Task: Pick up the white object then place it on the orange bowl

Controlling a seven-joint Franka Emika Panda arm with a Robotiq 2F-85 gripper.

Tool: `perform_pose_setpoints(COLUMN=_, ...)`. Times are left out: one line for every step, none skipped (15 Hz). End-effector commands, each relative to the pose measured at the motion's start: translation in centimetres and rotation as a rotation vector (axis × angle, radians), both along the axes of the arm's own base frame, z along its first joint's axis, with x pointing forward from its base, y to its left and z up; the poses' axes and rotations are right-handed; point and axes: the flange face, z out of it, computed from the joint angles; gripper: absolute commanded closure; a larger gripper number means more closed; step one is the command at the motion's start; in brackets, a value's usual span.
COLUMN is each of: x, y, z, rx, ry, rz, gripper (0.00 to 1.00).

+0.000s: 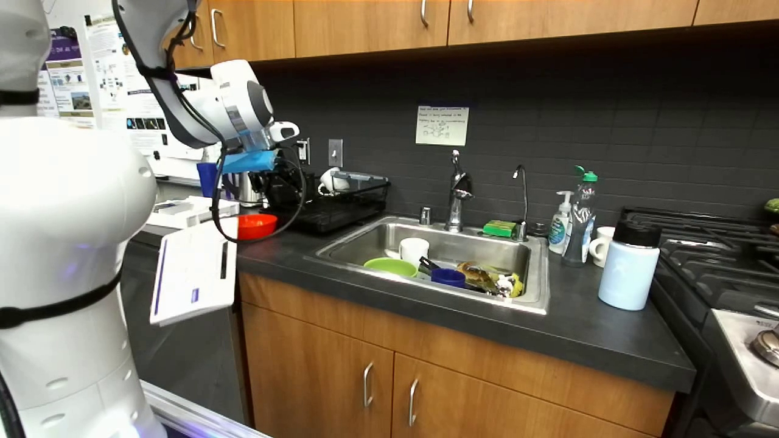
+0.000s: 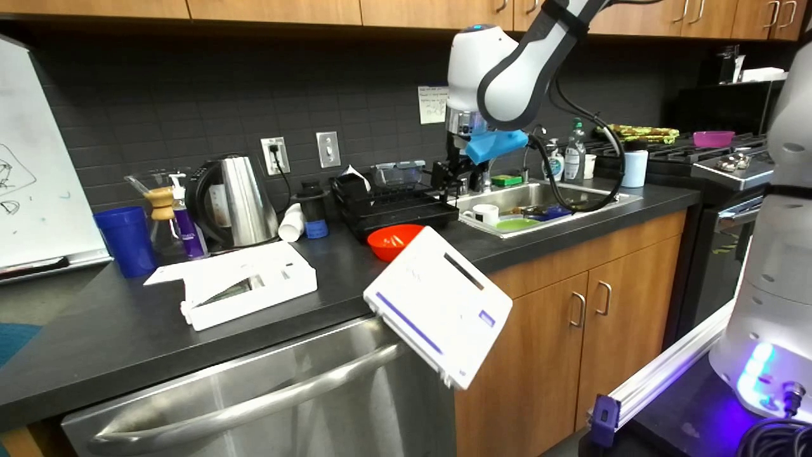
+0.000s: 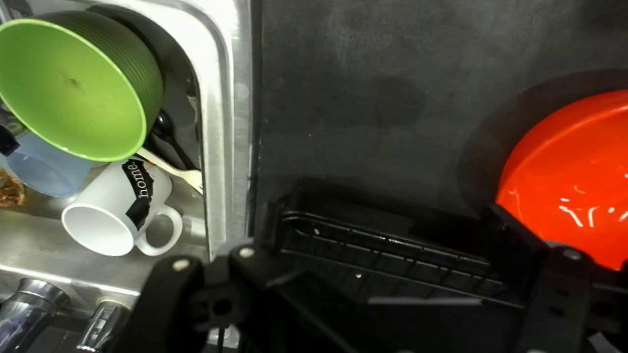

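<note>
The tool [image 3: 387,220] has its jaws wide apart near the black dish rack [image 2: 393,206]. Just beside the rack, the orange bowl [image 2: 394,242], round, shallow, glossy and nearly red, sits on the tabletop [image 2: 342,266]. In the sink [image 3: 222,122], a white mug [image 3: 115,196] reads "home." on a black patch. The handwritten wall note [image 1: 442,126] is too small to read.

Looks like a kitchen: in an exterior view, has wooden wall cabinets [image 1: 371,27] at twelve o'clock from mid-view, a black-grated stove [image 1: 724,261] at three and a steel sink [image 1: 538,274] toward five; in an exterior view, has a steel kettle [image 2: 246,200] at nine. Seems to belong to a workplace more than a home, with printed posters [image 1: 109,79] at ten and a whiteboard [image 2: 44,165] at nine.
</note>
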Motion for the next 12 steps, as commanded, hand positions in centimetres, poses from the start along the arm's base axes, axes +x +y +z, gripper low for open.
perform_pose_setpoints(x=-0.25, y=-0.18, z=0.30, rx=-0.006, ry=-0.006, rz=0.017, gripper=0.00)
perform_pose_setpoints(x=-0.30, y=-0.21, z=0.30, rx=-0.004, ry=-0.004, rz=0.019, gripper=0.00)
perform_pose_setpoints(x=-0.42, y=-0.25, z=0.28, rx=-0.009, ry=-0.001, rz=0.029, gripper=0.00)
perform_pose_setpoints(x=-0.57, y=-0.33, z=0.35, rx=-0.006, ry=0.004, rz=0.039, gripper=0.00)
perform_pose_setpoints(x=-0.01, y=-0.02, z=-0.03, rx=-0.004, ry=0.004, rz=0.015, gripper=0.00)
perform_pose_setpoints(x=-0.03, y=-0.04, z=-0.04, rx=-0.006, ry=0.006, rz=0.022, gripper=0.00)
perform_pose_setpoints(x=-0.05, y=-0.06, z=-0.06, rx=-0.008, ry=0.007, rz=0.027, gripper=0.00)
perform_pose_setpoints(x=-0.07, y=-0.06, z=-0.06, rx=-0.008, ry=0.007, rz=0.028, gripper=0.00)
perform_pose_setpoints(x=-0.09, y=-0.07, z=-0.06, rx=-0.009, ry=0.007, rz=0.029, gripper=0.00)
perform_pose_setpoints(x=-0.11, y=-0.07, z=-0.05, rx=-0.009, ry=0.007, rz=0.029, gripper=0.00)
perform_pose_setpoints(x=-0.13, y=-0.08, z=-0.04, rx=-0.009, ry=0.007, rz=0.029, gripper=0.00)
perform_pose_setpoints(x=-0.15, y=-0.08, z=-0.05, rx=-0.009, ry=0.007, rz=0.029, gripper=0.00)
